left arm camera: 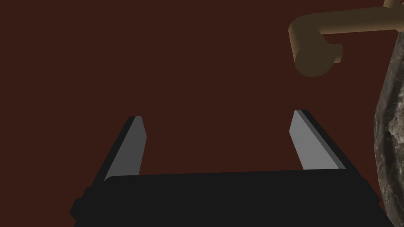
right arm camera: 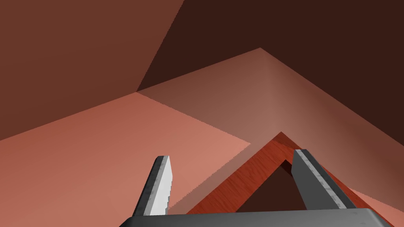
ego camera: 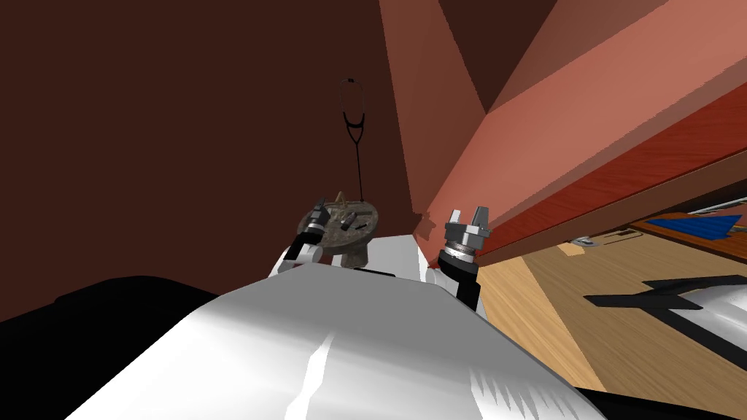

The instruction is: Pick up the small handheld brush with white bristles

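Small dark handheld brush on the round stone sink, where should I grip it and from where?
Grip the brush across its middle, from above with the open left gripper: it lies flat on the sink, long and thin. Bristle end unclear.

From here I've got a mottled grey-brown sink [ego camera: 332, 237], dark maroon wall [ego camera: 146, 146], black stethoscope [ego camera: 354, 131], red wood-grain panel [ego camera: 642, 171], pale wood floor [ego camera: 540, 306], grey-bladed left pincer [left arm camera: 217, 115].
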You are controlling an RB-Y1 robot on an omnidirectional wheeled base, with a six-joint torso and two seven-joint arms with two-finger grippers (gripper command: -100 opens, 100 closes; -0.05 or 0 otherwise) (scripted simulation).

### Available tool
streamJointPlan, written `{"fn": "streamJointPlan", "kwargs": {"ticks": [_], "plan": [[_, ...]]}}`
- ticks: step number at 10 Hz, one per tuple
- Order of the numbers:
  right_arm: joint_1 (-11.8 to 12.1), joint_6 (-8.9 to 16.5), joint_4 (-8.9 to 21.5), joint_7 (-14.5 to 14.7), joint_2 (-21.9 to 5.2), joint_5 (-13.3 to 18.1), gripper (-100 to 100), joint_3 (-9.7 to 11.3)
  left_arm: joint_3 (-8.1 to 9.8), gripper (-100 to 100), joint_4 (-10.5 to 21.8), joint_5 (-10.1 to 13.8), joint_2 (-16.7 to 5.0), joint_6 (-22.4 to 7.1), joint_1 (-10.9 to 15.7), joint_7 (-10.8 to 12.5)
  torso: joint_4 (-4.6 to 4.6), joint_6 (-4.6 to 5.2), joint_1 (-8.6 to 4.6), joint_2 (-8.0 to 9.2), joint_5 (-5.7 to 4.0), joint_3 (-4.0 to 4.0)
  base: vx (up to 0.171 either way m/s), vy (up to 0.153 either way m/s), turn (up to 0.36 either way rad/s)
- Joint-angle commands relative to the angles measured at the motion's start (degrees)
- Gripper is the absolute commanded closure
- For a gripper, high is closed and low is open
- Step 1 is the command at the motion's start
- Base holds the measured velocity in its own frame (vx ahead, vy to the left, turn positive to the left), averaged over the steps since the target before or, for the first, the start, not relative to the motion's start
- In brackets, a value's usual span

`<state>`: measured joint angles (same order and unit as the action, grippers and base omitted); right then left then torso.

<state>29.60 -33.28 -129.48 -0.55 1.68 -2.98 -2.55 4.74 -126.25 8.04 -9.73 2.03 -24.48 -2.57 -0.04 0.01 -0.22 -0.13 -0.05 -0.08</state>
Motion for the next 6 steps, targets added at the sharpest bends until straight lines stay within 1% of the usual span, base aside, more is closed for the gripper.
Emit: {"fn": "streamJointPlan", "kwargs": {"ticks": [1, 2, 3, 4, 5, 6], "plan": [[0.0, 0.0, 0.0, 0.0, 0.0, 0.0, 0, 0.0, 0.06, -100, -0.1, 0.1, 0.1, -2.3, 0.4, 0.0, 0.0, 0.0, 0.0, 0.0, 0.0, 0.0, 0.006, -0.037, -0.003], [0.0, 0.0, 0.0, 0.0, 0.0, 0.0, 0, 0.0, 0.69, -100, 0.3, 1.3, -0.9, -4.1, 0.6, 0.4, 0.02, 0.01, 0.08, 0.05, 0.01, 0.03, 0.033, -0.06, 0.115], [0.0, 0.0, 0.0, 0.0, 0.0, 0.0, 0, 0.0, 0.69, -100, 0.3, 1.3, -0.9, -5.8, 0.6, 0.4, 0.01, -0.02, 0.02, -0.01, 0.01, 0.0, 0.037, -0.07, 0.066], [0.0, 0.0, 0.0, 0.0, 0.0, 0.0, 0, 0.0, 1.34, -100, 0.7, 2.5, -2.0, -7.6, 1.0, 0.8, 0.0, 0.0, -0.01, -0.03, 0.0, -0.01, 0.043, -0.099, 0.113], [0.0, 0.0, 0.0, 0.0, 0.0, 0.0, 0, 0.0, 1.34, -100, 0.7, 2.5, -2.0, -9.0, 1.0, 0.8, -0.01, -0.01, -0.1, -0.06, -0.02, -0.03, 0.046, -0.084, 0.057], [0.0, 0.0, 0.0, 0.0, 0.0, 0.0, 0, 0.0, 1.34, -100, 0.7, 2.5, -2.0, -10.2, 1.0, 0.8, -0.01, 0.01, -0.07, -0.08, -0.02, -0.04, 0.023, -0.031, -0.014]]}}
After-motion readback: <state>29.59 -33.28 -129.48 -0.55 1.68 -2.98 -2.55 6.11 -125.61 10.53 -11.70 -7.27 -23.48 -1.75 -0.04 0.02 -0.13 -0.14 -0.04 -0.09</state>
